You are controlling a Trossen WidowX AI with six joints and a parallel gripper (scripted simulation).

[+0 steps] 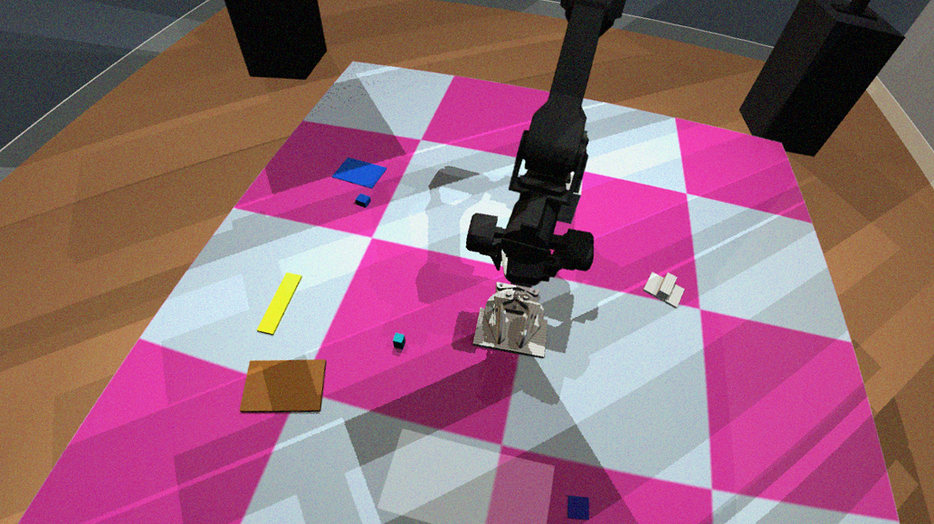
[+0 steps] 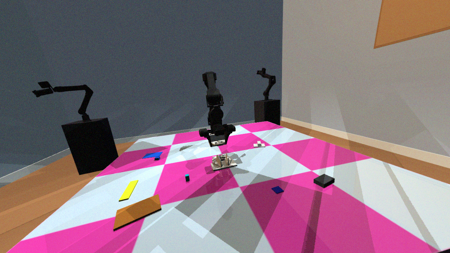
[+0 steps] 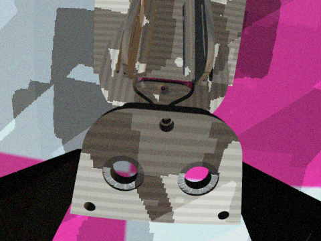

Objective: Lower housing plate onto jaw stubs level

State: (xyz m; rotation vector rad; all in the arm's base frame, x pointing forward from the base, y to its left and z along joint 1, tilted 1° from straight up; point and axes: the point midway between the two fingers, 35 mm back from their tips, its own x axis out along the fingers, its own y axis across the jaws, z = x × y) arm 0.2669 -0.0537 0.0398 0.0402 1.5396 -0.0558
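My gripper (image 2: 218, 144) (image 3: 160, 163) is shut on the housing plate (image 2: 218, 142) (image 3: 174, 147), a pale plate with two large ringed holes and three small holes, one finger at each side. The plate hangs above and behind the mechanism; a gap shows below it in the exterior view. The pale base (image 1: 494, 344) (image 2: 224, 167) (image 3: 100, 50) lies on the checkered surface, with the two jaws (image 1: 500, 325) (image 2: 227, 159) (image 3: 204, 37) standing side by side on it. In the wrist view the plate's rounded edge overlaps the base's near end and hides what is under it, including the stubs.
A white stepped piece (image 1: 663, 289) (image 2: 259, 144) lies to the right. A teal block (image 1: 399, 341) (image 2: 187, 177), a yellow strip (image 1: 279, 303) (image 2: 128, 190) and a brown plate (image 1: 282, 386) (image 2: 138, 212) lie left. A black block (image 2: 323, 180) lies front right.
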